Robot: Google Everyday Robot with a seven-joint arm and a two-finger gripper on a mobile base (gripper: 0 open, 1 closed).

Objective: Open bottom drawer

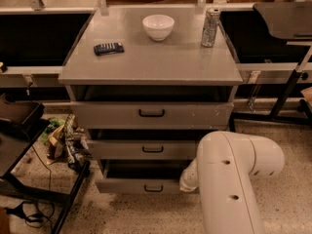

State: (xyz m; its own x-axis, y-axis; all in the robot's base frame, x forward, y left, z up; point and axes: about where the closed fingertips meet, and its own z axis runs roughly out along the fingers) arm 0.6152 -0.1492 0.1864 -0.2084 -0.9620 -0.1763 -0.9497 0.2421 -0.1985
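Bottom drawer (141, 185) lowest in grey cabinet (146, 67), partly pulled out, white arm (229, 179) blocking its right end, gripper hidden behind it, grasp cannot be told, bowl (158, 27), can (210, 27), remote (108, 48) on top

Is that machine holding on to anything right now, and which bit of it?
It cannot be told. The gripper is hidden behind the white arm, whose end sits at the right end of the bottom drawer front.
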